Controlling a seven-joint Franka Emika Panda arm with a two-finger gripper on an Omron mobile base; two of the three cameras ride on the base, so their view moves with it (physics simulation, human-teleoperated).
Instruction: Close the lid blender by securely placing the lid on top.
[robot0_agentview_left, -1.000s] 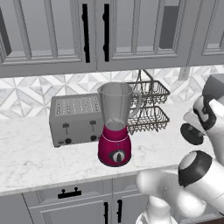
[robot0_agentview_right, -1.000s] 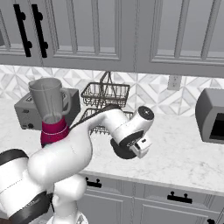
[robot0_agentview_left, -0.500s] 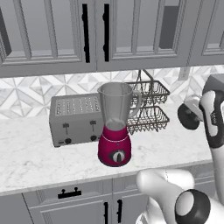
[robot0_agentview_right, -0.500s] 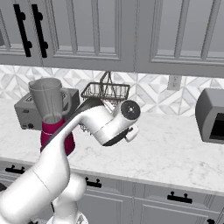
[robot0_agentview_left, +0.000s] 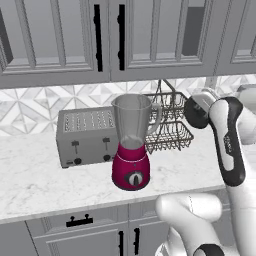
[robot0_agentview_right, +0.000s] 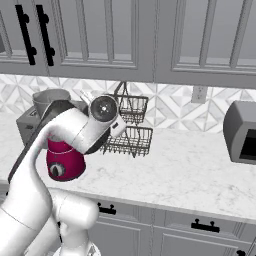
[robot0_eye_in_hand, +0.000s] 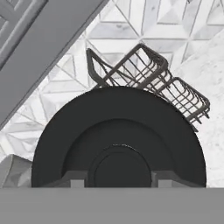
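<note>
The blender stands on the counter with its magenta base (robot0_agentview_left: 131, 171) and black dial facing me, and its clear jar (robot0_agentview_left: 132, 119) is open at the top. Its jar rim (robot0_agentview_right: 50, 96) and base (robot0_agentview_right: 62, 159) also show in the right base view, partly behind my arm. The lid (robot0_agentview_left: 192, 113), a black round disc, hangs in the air to the right of the jar, at about rim height. My gripper (robot0_agentview_left: 196, 111) is shut on it. In the hand view the fingers show in front of the lid (robot0_eye_in_hand: 118, 140), on both sides of its knob.
A silver toaster (robot0_agentview_left: 85, 135) sits left of the blender. A two-tier wire basket (robot0_agentview_left: 170, 131) (robot0_agentview_right: 127, 134) (robot0_eye_in_hand: 148, 74) stands against the tiled wall, right behind the lid. A microwave (robot0_agentview_right: 242, 131) is at the far right, and cabinets hang close overhead.
My hand has risen and swung left with the lid, from low on the right to beside the jar's top. The blender and toaster have stayed put.
</note>
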